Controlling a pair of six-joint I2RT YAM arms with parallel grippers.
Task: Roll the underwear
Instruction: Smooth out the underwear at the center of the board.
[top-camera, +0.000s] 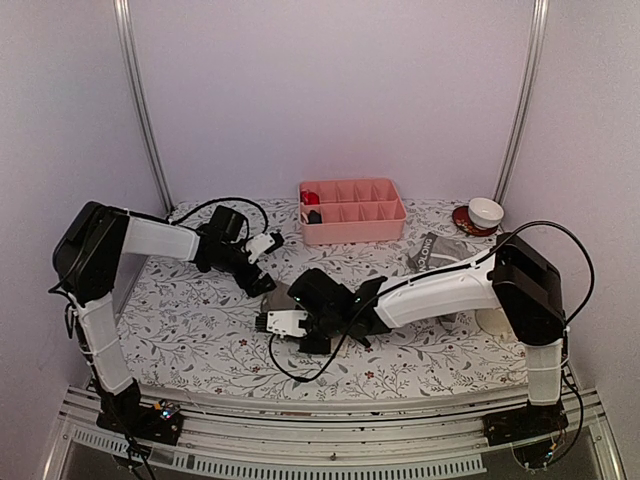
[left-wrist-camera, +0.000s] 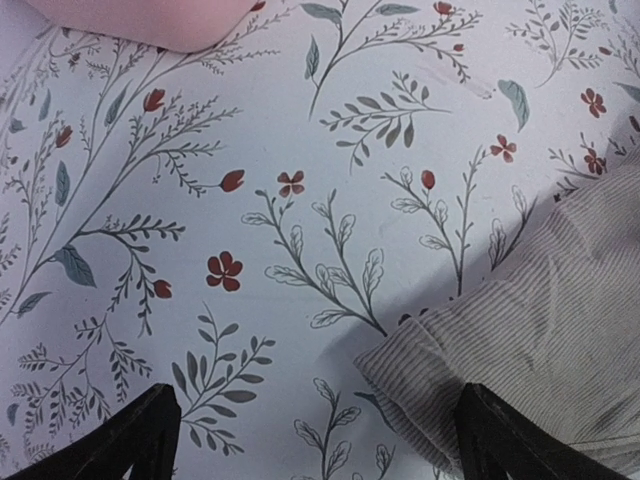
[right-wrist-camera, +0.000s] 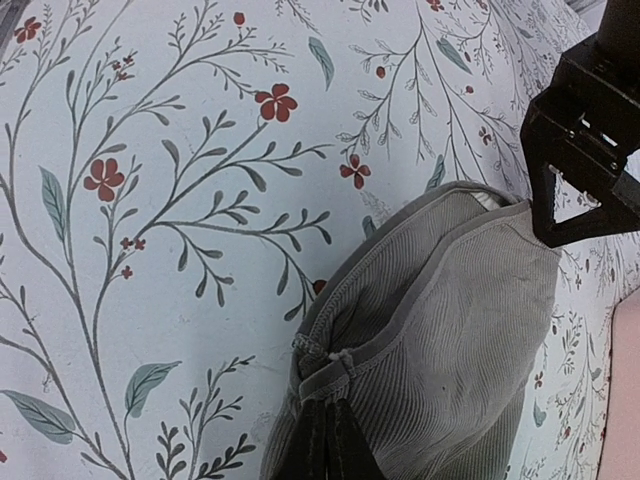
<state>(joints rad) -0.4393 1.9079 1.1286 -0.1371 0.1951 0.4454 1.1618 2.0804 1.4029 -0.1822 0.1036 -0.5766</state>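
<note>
Right wrist view: right jaws clamp the half-folded briefs (right-wrist-camera: 440, 330), left jaws apart at two o'clock; boxer-briefs (top-camera: 437, 252) unrolled.

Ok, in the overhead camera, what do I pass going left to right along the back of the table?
Pink tray → grey underwear with the lettered waistband → white bowl on a red saucer.

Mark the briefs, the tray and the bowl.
briefs (right-wrist-camera: 440, 320): right wrist view, ribbed middle of the cloth.
tray (top-camera: 355, 233): top external view, front wall.
bowl (top-camera: 486, 213): top external view, outer wall.
</note>
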